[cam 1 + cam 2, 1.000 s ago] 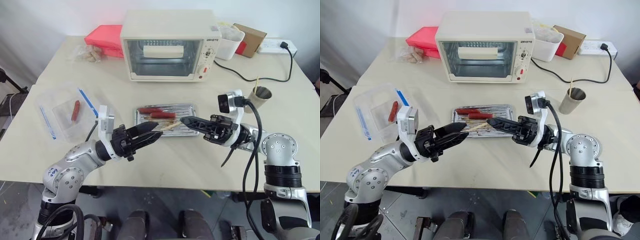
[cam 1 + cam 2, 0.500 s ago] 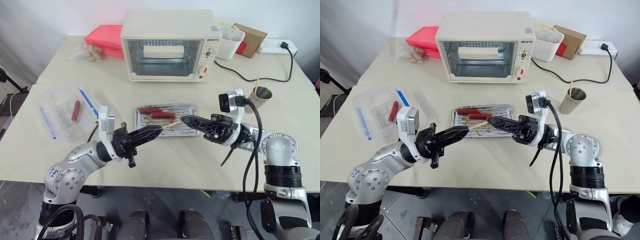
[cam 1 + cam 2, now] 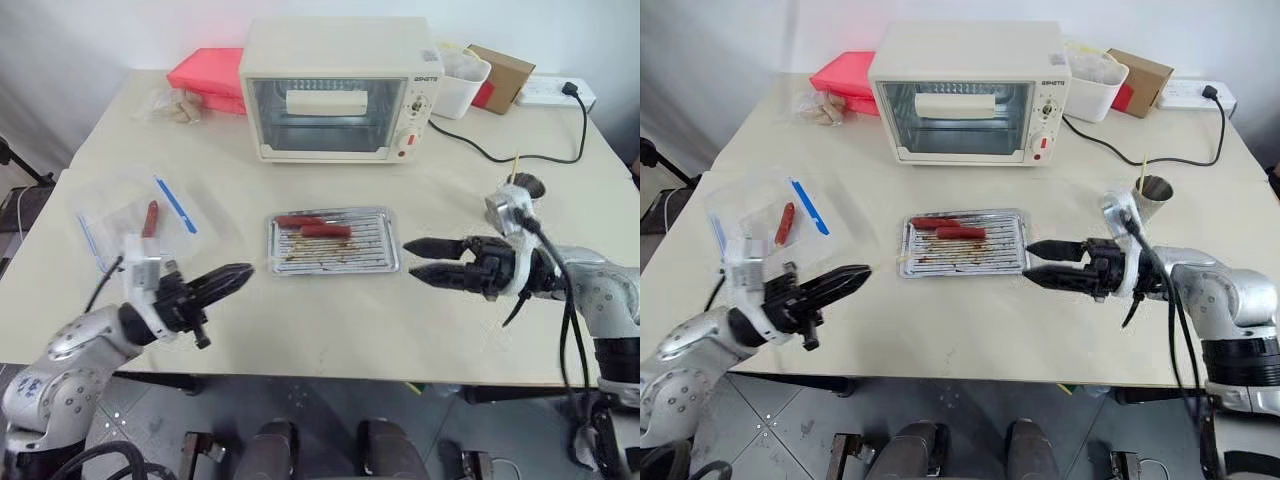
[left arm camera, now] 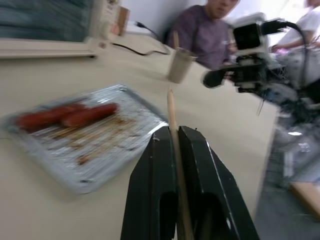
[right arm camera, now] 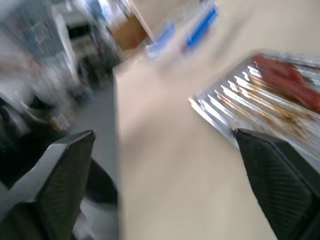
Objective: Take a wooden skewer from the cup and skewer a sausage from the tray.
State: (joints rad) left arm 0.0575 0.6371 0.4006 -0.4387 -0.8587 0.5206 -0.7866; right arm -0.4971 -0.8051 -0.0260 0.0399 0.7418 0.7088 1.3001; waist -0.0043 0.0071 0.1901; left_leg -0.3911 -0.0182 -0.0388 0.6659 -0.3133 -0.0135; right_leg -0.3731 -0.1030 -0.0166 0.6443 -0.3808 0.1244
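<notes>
The left tool (image 4: 176, 131) pinches a wooden skewer (image 4: 173, 112) between its pressed-together fingers, left of the tray (image 3: 383, 262) on the counter (image 3: 330, 320), where two sausages (image 3: 312, 225) lie. The right tool (image 3: 412, 258), fingers spread, hovers empty beside the tray; the cup (image 3: 1153, 192) stands behind it.

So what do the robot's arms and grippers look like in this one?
Both arms are silver-grey metal with rounded joint housings. Each ends in a black gripper with two tapered black fingers: left gripper, right gripper. A white camera block sits on each wrist, and black cables loop along the right arm.
</notes>
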